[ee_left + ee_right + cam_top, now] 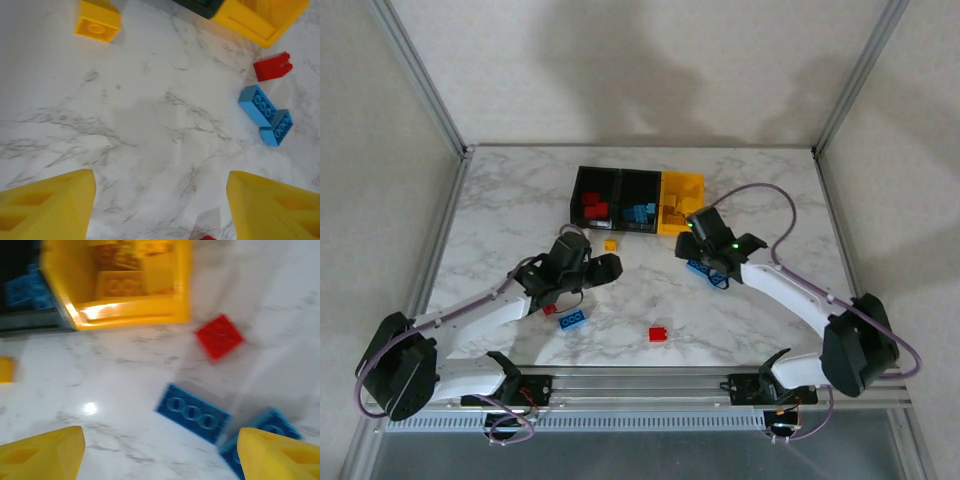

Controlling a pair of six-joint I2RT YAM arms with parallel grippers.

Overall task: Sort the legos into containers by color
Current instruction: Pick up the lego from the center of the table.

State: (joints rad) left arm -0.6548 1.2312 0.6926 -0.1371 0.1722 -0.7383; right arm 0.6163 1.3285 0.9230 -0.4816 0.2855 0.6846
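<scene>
In the left wrist view, the left hand [160, 210] is released: its yellow fingers [45, 210] stand wide apart over bare marble table [150, 125] with nothing between them. A yellow lego [97, 22] lies on its side at the upper left. A corner of the yellow bin [265, 20] shows at the upper right. Near that corner lies a red lego [272, 66]. Below it, the longer blue lego [256, 103] runs from upper left to lower right. The shorter blue lego [277, 127] slants against its lower end.

The right wrist view is blurred. The right hand [160, 455] is also released, with its fingers spread and empty. The yellow bin lies ahead with yellow pieces [120, 285] inside it. The red lego is just beside the bin's corner. The longer blue lego lies with its hollow underside showing, its long axis again running from upper left to lower right.

From above, the three containers stand touching in a row at the far middle of the table, their long axes pointing away from the arms. The left black bin [590, 180] holds red pieces and the middle black bin [640, 180] holds blue ones. The yellow bin is at the right end of the row, with the right hand just beside it. Near the left arm, a loose blue brick [572, 320] lies roughly crosswise. A second red brick [659, 334] sits apart, nearer the bases.
</scene>
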